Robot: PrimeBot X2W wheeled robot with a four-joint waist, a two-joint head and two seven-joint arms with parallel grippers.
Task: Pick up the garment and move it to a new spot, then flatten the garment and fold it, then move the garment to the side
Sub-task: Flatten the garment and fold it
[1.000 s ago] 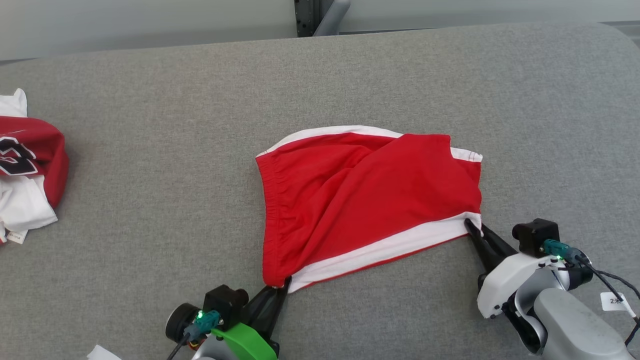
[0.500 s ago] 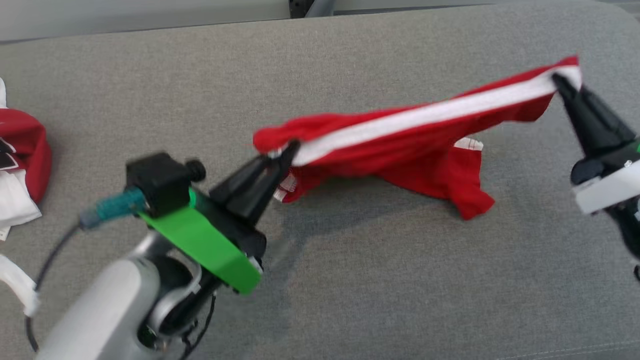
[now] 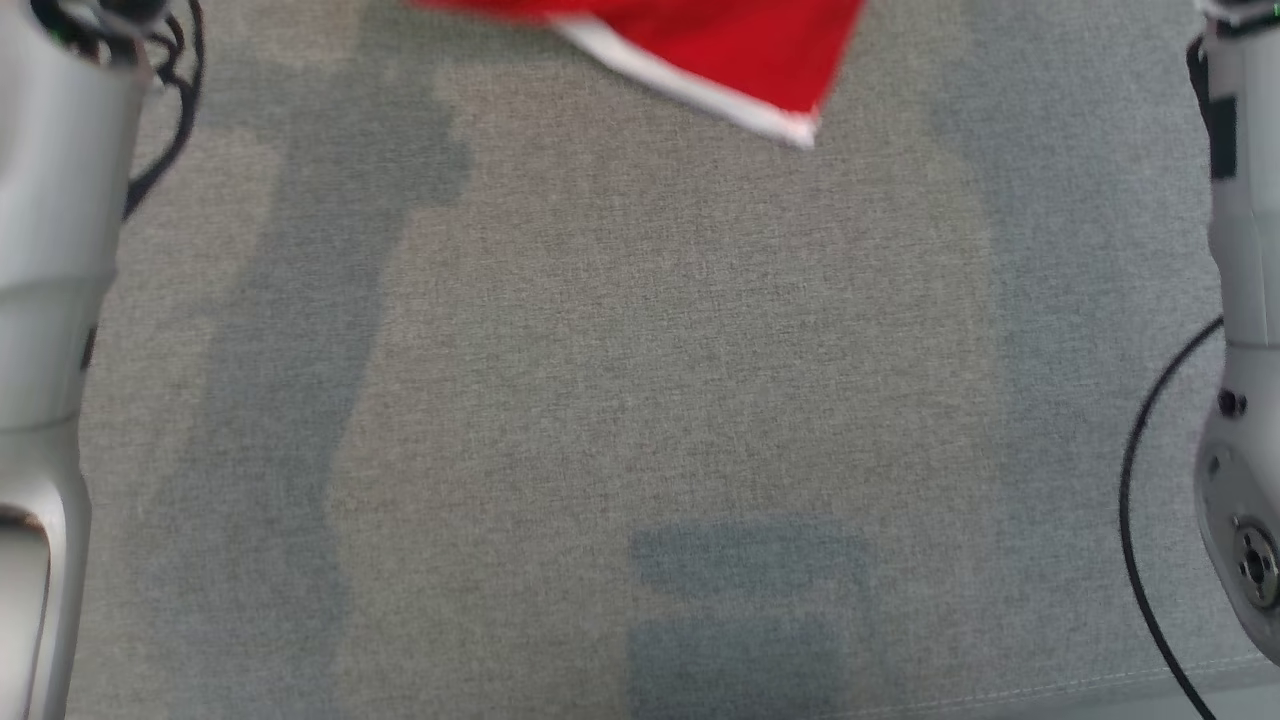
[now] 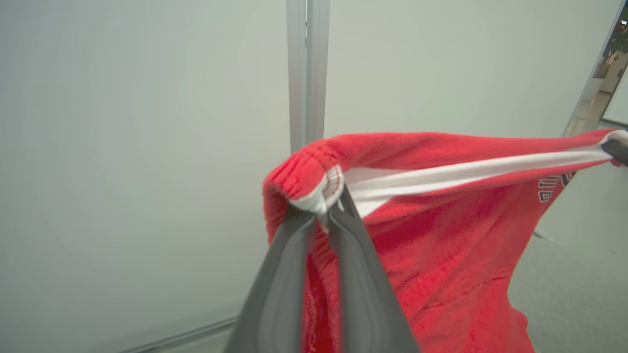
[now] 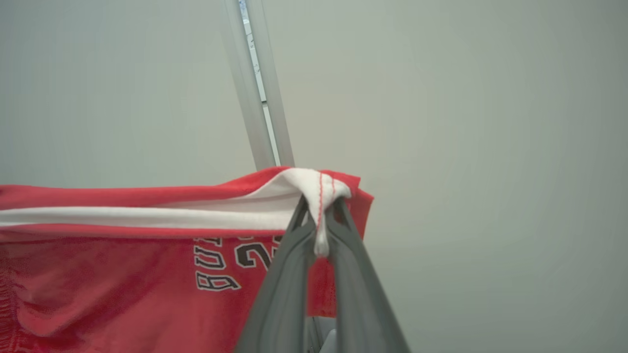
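The garment point(image 4: 441, 245) is a pair of red shorts with a white side stripe and dark lettering. It hangs in the air, stretched between both grippers. My left gripper point(image 4: 324, 208) is shut on one white-trimmed corner. My right gripper point(image 5: 320, 208) is shut on the opposite white corner of the garment point(image 5: 122, 274). In the head view, a low corner of the garment point(image 3: 730, 50) dangles at the top edge above the grey padded surface point(image 3: 620, 380). My pale left forearm point(image 3: 45, 300) and right forearm point(image 3: 1240, 300) rise along that view's sides.
Pale wall panels with a metal upright point(image 4: 306, 68) stand behind the lifted cloth; the same upright point(image 5: 255, 88) shows in the right wrist view. Shadows of the arms and cloth fall on the grey surface below.
Both grippers have lifted the garment off the grey surface and raised it high, stretched between them. The head camera has tilted down, so the other clothes at the left have left the picture.
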